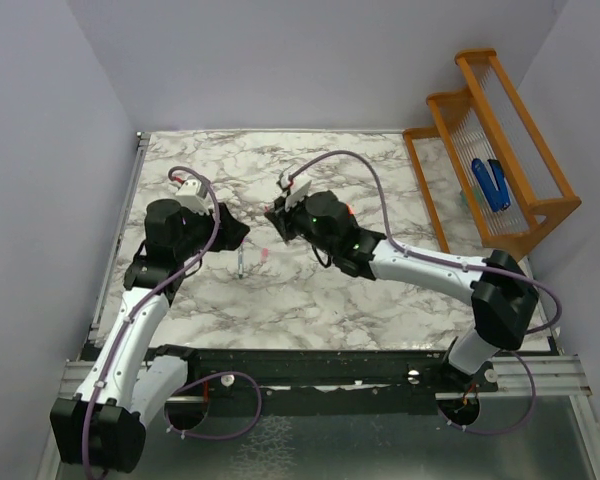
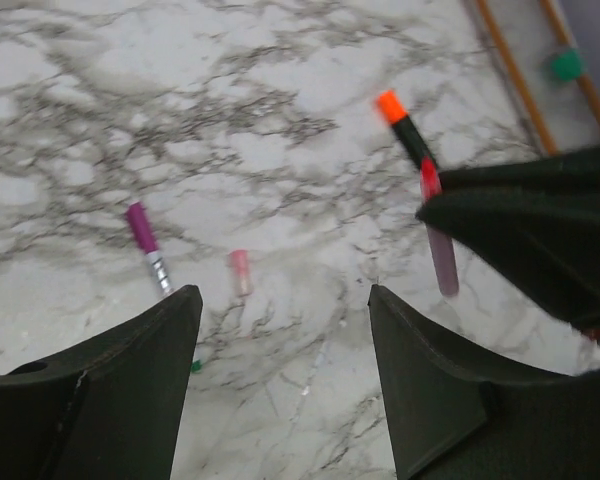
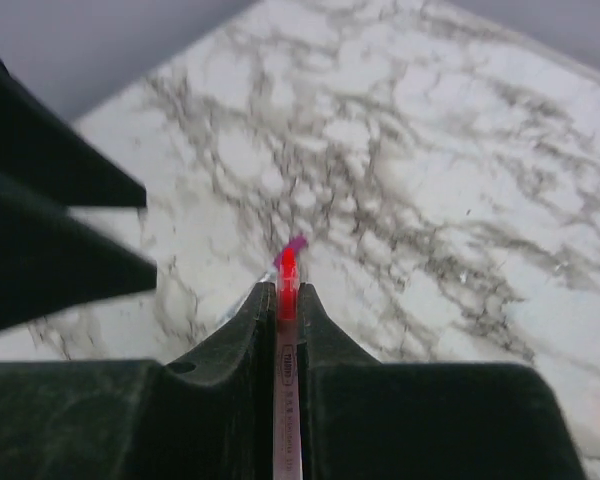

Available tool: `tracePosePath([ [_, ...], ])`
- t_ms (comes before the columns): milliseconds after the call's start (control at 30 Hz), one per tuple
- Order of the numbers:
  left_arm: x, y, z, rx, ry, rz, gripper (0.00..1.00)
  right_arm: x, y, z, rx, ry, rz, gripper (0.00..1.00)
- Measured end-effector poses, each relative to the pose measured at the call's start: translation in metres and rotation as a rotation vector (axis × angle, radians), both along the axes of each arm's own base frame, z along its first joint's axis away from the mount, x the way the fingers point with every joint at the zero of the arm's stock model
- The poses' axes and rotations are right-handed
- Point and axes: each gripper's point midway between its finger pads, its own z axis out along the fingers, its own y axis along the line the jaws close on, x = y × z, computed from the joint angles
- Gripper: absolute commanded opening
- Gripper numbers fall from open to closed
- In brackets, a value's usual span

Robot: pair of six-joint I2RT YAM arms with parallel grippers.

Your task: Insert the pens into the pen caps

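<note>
My right gripper [image 3: 287,288] is shut on a slim pink pen [image 3: 287,268] with a red tip that sticks out past the fingers. It also shows in the left wrist view [image 2: 441,250], held above the table. A slim silver-grey pen with a magenta-purple end [image 2: 148,247] lies on the marble, also in the top view [image 1: 240,262]. A short pink cap [image 2: 240,272] lies just right of it. A black marker with an orange tip [image 2: 405,125] lies farther off. My left gripper [image 2: 282,292] is open and empty above bare marble, near the cap.
An orange wooden rack [image 1: 500,140] with blue chunky objects [image 1: 490,185] stands at the back right. A small green item [image 2: 567,65] lies near its base. The two grippers [image 1: 238,233] [image 1: 277,222] are close together mid-table. Grey walls enclose the table.
</note>
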Motion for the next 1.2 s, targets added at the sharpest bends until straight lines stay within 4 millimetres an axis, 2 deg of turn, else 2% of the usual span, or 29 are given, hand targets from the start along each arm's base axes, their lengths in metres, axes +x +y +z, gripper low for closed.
tracePosePath([
  [67,-0.006,-0.019,0.010,-0.068,-0.058,-0.104,0.68,0.011,-0.006,0.037,0.118,-0.051,-0.033,0.01],
  [167,-0.016,-0.039,0.020,-0.149,-0.130,-0.221,0.69,0.029,-0.019,0.073,0.261,-0.089,-0.086,0.00],
  [300,-0.026,-0.054,0.038,-0.224,-0.216,-0.323,0.70,0.044,-0.029,0.092,0.367,-0.100,-0.120,0.00],
  [467,-0.031,-0.067,0.062,-0.275,-0.309,-0.398,0.70,0.034,-0.018,0.108,0.459,-0.085,-0.051,0.01],
  [567,-0.029,-0.074,0.067,-0.292,-0.328,-0.423,0.70,0.028,-0.013,0.114,0.498,-0.077,-0.016,0.01],
  [800,-0.022,-0.090,0.052,-0.305,-0.273,-0.447,0.68,0.018,-0.006,0.113,0.520,-0.051,0.041,0.01],
  [1100,-0.011,-0.105,0.053,-0.298,-0.278,-0.430,0.66,0.010,-0.001,0.114,0.530,-0.030,0.091,0.00],
  [1167,-0.010,-0.107,0.056,-0.295,-0.288,-0.421,0.57,0.008,-0.001,0.115,0.531,-0.027,0.099,0.00],
  [1200,-0.009,-0.108,0.057,-0.293,-0.293,-0.414,0.42,0.007,-0.001,0.115,0.532,-0.025,0.101,0.01],
])
